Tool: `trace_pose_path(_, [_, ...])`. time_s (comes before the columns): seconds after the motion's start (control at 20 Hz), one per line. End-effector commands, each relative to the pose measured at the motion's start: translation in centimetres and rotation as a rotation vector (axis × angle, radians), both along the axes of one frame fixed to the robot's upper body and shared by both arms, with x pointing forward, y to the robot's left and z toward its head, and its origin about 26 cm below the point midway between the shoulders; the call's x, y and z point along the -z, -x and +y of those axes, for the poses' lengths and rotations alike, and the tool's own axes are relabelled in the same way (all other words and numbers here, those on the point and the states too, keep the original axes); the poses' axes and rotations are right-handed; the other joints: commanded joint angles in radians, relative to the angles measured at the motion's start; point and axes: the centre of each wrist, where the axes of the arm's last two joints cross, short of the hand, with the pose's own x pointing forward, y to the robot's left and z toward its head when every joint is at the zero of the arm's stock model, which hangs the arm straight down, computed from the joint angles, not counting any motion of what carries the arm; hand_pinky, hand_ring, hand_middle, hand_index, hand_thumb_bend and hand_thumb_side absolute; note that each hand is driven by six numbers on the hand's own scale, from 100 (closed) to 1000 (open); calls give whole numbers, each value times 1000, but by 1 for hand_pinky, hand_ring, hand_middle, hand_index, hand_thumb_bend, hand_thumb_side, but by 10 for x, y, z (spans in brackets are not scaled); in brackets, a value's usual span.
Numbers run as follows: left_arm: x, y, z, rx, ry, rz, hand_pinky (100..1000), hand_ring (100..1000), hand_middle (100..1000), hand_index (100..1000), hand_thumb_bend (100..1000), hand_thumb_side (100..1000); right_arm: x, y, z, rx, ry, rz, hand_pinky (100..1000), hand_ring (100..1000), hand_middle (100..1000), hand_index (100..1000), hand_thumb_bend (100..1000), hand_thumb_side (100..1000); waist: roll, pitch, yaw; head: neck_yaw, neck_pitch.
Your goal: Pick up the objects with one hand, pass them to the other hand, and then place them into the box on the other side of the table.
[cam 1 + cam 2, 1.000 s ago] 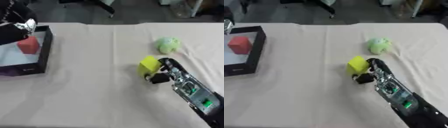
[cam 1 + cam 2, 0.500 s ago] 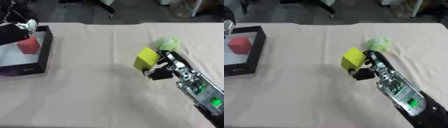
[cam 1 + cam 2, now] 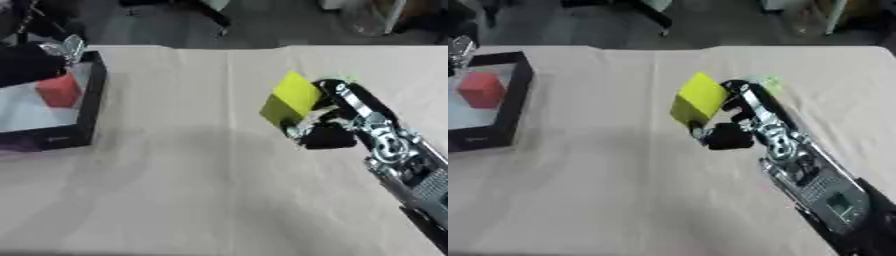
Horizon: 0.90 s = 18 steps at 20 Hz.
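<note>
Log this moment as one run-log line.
right hand: shut on yellow block, lifted | left hand: over black box | red block: in box

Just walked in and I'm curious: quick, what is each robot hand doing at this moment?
Right hand: shut on the yellow block, lifted off the table.
Left hand: dark shape over the black box; fingers cannot be told.

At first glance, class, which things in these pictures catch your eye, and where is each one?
The yellow block stands out most, held near the middle of the table by the right hand, whose arm comes in from the lower right. At the left edge, a red block lies inside the black box.
</note>
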Motion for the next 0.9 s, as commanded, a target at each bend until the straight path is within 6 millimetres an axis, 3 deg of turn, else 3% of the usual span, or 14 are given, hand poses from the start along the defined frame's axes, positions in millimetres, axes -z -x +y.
trace_pose_path(0.05, [-14,7,-3,68,-61,-10,801,651,614,732,100,324,-10,3,0,-43,24,-49,729,774,620,633,205,100,6,-14,4,0,5])
trace_pose_path(0.4, [-19,9,-19,254,-161,53,810,682,650,760,100,359,-15,4,6,-116,45,-67,730,771,618,631,202,100,10,-17,13,-6,6])
trace_pose_path(0.9, [-18,11,-45,387,-318,127,820,718,712,790,102,395,-19,5,16,-194,82,-94,732,770,617,630,194,100,17,-17,24,-10,13])
